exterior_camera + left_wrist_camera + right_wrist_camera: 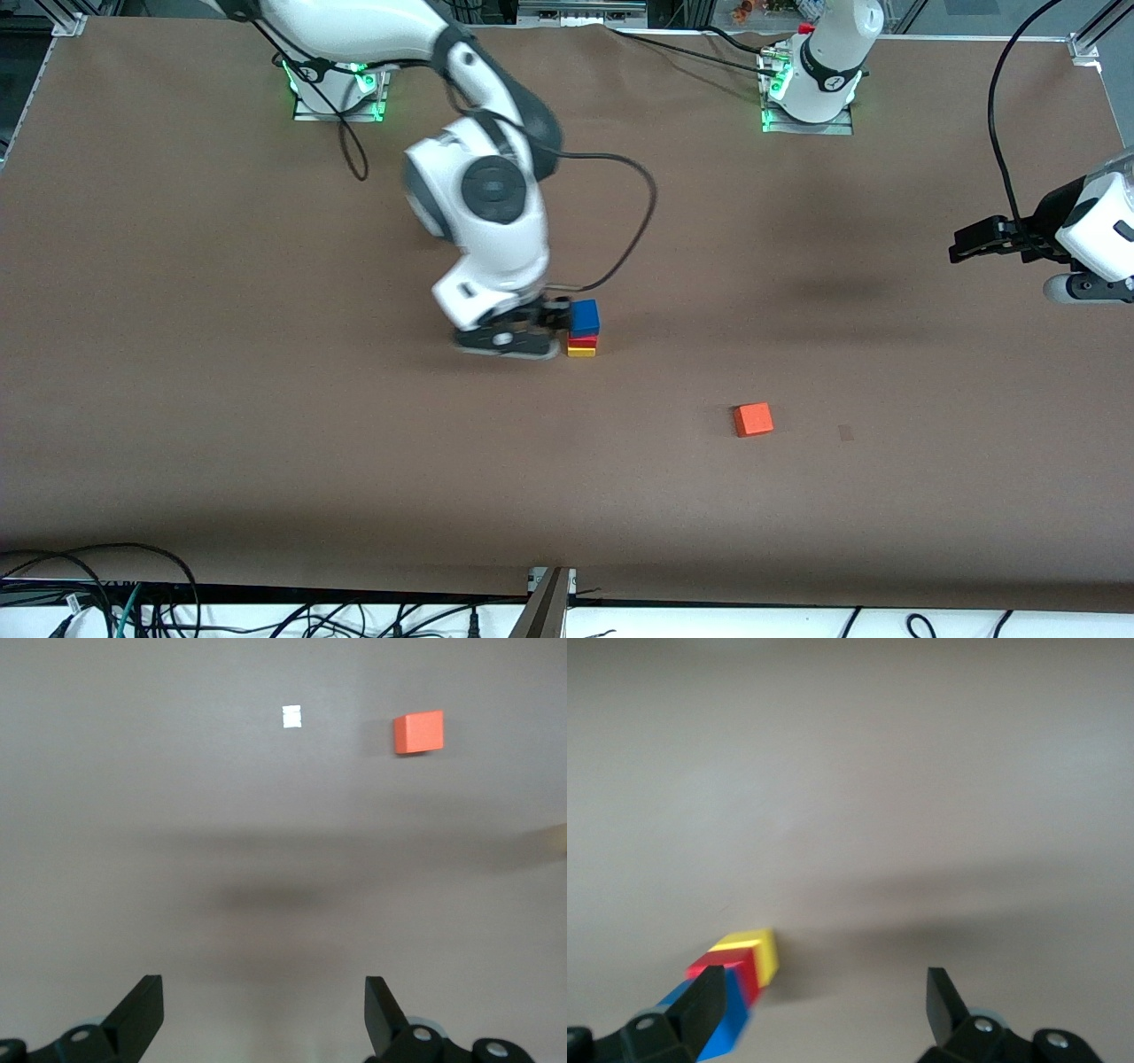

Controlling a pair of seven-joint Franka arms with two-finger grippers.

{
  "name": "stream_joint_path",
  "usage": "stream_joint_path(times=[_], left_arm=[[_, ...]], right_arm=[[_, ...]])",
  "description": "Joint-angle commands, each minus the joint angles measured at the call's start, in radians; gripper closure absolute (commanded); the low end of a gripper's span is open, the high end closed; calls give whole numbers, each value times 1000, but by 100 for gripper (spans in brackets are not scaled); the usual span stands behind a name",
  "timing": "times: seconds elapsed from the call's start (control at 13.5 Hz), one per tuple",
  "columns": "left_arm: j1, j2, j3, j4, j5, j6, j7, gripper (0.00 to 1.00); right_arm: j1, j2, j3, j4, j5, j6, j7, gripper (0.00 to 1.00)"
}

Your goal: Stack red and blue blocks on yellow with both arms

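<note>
The blue block (585, 316) sits on the red block (582, 340), which sits on the yellow cube (581, 352), forming one stack mid-table. My right gripper (556, 317) is open right beside the stack, well above the blue block's height, on the side toward the right arm's end. In the right wrist view the yellow cube (757, 950), red block (718, 964) and blue block (731, 1029) lie outside the right gripper (828, 992), partly hidden behind one finger, and the gap holds nothing. My left gripper (961, 246) waits open and empty in the air at the left arm's end of the table, and shows in its own view as the left gripper (264, 1001).
An orange cube (753, 419) lies alone on the brown table, nearer to the front camera than the stack and toward the left arm's end. The left wrist view shows the orange cube (418, 732) beside a small pale mark (291, 716). Cables run along the table's front edge.
</note>
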Motion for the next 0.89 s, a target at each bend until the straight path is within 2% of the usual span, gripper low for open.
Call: stream_joint_path(times=[0.0, 0.3, 0.52, 0.81], left_arm=[[8, 7, -2, 17, -29, 3, 16, 0], [8, 7, -2, 17, -29, 3, 16, 0], [8, 7, -2, 17, -29, 3, 18, 0], [8, 7, -2, 17, -29, 2, 16, 0]], right_arm=[[-124, -116, 20, -30, 27, -148, -29, 0], [-323, -226, 14, -55, 128, -311, -213, 0], [-429, -467, 15, -361, 128, -242, -366, 0], [-518, -712, 14, -628, 119, -222, -513, 0]])
